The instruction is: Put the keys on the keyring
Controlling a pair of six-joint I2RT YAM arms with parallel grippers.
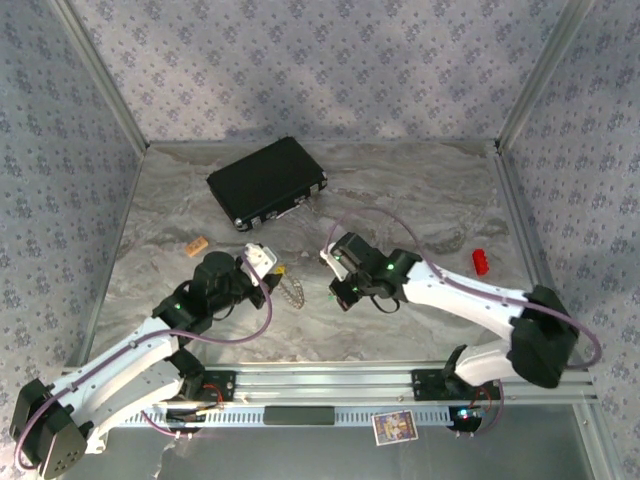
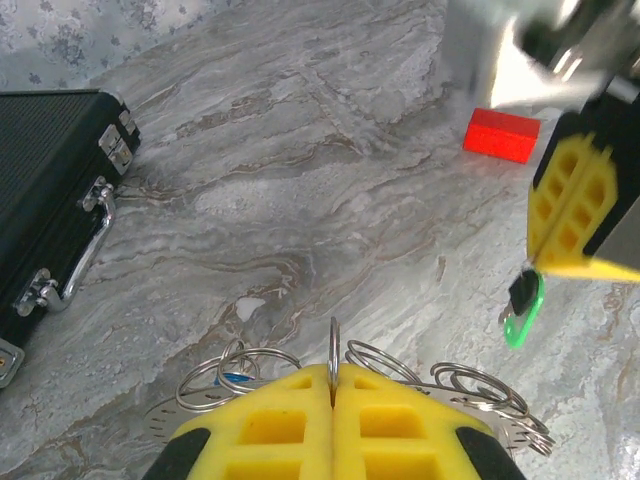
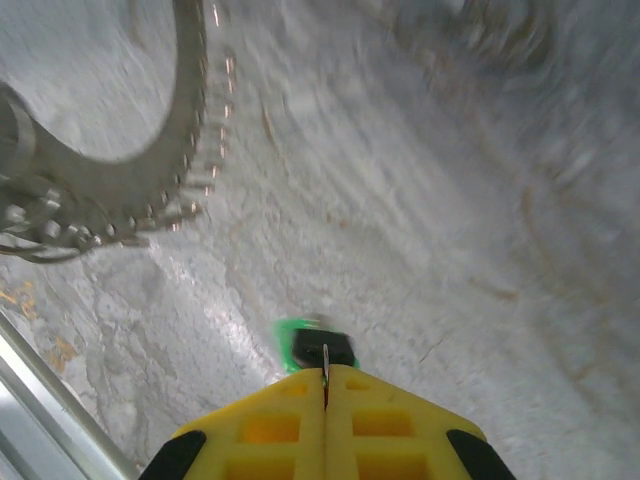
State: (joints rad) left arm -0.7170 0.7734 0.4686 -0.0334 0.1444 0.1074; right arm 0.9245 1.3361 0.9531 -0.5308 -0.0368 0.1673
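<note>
My left gripper is shut on a thin wire loop that stands upright from the keyring. The keyring is a flat grey toothed plate carrying several wire loops, lying just under the yellow fingers. A blue key tag peeks out among the loops on the left; I cannot tell whether it is threaded on. My right gripper is shut on the green key, held well above the table. The keyring's toothed rim sits at that view's upper left. From above, the keyring lies between the left gripper and the right gripper.
A closed black case lies at the back left. A red block sits near the right wall, and a small tan piece lies left of my left arm. Patterned walls enclose the table on three sides.
</note>
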